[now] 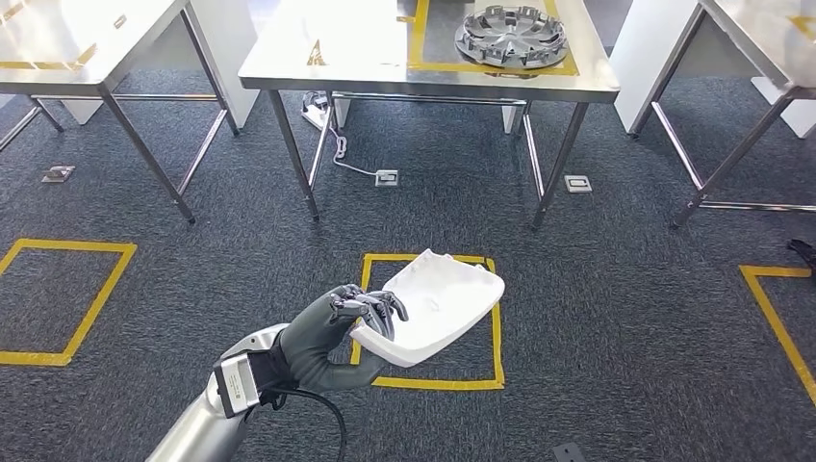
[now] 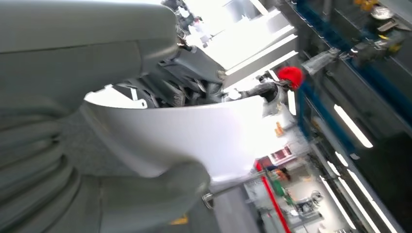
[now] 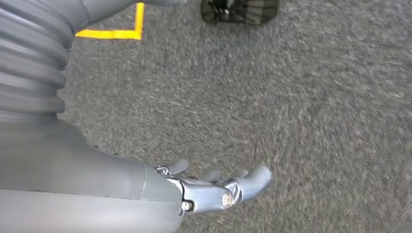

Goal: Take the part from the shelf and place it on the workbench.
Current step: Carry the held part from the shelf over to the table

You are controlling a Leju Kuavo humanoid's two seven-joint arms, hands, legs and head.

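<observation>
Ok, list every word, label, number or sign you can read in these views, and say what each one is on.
No text can be read in any view.
White part in the left hand: no lettering shows.
Label on the left wrist: too small to read.
Yellow mark on the workbench: a shape, not readable text.
Signs in the left wrist view's background: blurred.

Silver forearm tube coming up from below, and the left hand (image 1: 332, 337) wears a dark grey glove-like cover with darker, metallic-looking fingers (image 1: 380, 306). A black cable (image 1: 322, 409) loops off the wrist beside a pale label plate. The right hand (image 3: 214, 191) shows grey ribbed cover, bluish-grey fingers and small screws.
</observation>
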